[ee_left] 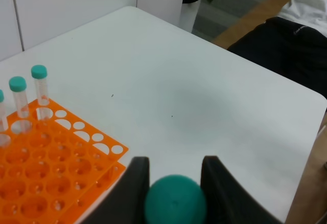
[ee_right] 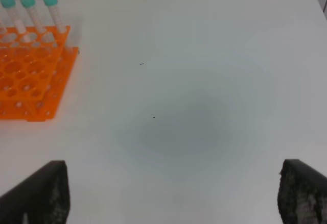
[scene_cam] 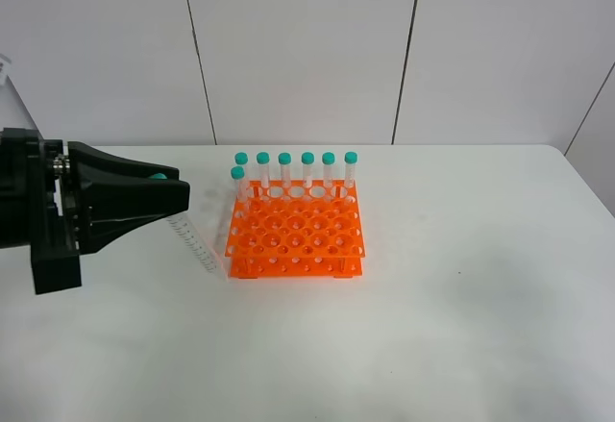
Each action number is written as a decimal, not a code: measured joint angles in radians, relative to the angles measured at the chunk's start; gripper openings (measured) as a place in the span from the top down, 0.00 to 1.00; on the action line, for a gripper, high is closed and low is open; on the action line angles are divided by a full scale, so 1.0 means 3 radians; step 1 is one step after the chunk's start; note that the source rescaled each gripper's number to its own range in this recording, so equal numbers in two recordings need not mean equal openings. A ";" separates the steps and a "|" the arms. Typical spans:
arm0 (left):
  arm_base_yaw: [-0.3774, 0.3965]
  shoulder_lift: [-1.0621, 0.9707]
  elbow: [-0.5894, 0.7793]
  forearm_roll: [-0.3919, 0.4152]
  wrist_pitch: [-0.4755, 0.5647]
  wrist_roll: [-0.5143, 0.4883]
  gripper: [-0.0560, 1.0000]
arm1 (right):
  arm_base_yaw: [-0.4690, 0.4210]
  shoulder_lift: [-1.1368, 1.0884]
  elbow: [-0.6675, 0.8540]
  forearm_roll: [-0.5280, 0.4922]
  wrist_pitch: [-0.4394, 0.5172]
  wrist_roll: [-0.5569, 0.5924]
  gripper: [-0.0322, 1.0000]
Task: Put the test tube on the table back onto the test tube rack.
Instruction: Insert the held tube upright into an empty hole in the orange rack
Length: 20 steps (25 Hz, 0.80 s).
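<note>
Table [scene_cam: 461, 326]: white and plain, lying under both grippers and stretching well beyond them on every side.

Rack [scene_cam: 296, 239]: orange, two tiers, a grid of round holes. It stands on the table just past the left gripper's fingertips, on the side toward the right gripper. Most holes are empty.

Left gripper [scene_cam: 173, 191]: black, raised above the table, pointing at the rack's near-left corner. Its jaws are narrow and clamped on the teal cap of a tube; the wrist view shows the cap wedged between the two fingers [ee_left: 135, 183].

Right gripper [ee_right: 173, 193]: jaws spread wide, holding and touching nothing. Only bare table lies between its fingers, with the rack well off to one side. It is out of the high view.

Tubes in the rack [scene_cam: 307, 167]: seven with teal caps, upright. Six fill the back row and one stands at the second row's left end, all farther from the left gripper than the rack's front edge.

Test tube [scene_cam: 195, 242]: clear, with a printed scale, hanging tilted below the left gripper's fingertips. In the high view its pointed tip appears near the rack's front-left corner, outside the rack. Whether the tip touches the table cannot be told.
</note>
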 joint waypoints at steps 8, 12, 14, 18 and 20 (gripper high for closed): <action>0.0000 0.0000 0.0000 0.0000 -0.0034 0.0008 0.94 | 0.0000 0.0000 0.0000 0.0000 0.0000 0.0000 0.01; 0.0000 0.0000 0.0000 0.0011 -0.0073 0.0092 0.94 | 0.0000 0.0000 0.0000 0.0000 0.0000 0.0000 0.01; 0.0000 0.0000 0.0000 0.0019 -0.0153 0.0117 0.94 | 0.0000 0.0000 0.0000 0.0000 0.0000 0.0000 0.01; 0.0000 0.0000 0.0000 0.0137 -0.0363 0.0089 0.94 | 0.0000 0.0000 0.0000 0.0000 0.0000 0.0000 0.01; -0.0004 0.0000 0.0000 0.0178 -0.0476 0.0020 0.94 | 0.0000 0.0000 0.0000 0.0001 0.0000 0.0000 0.01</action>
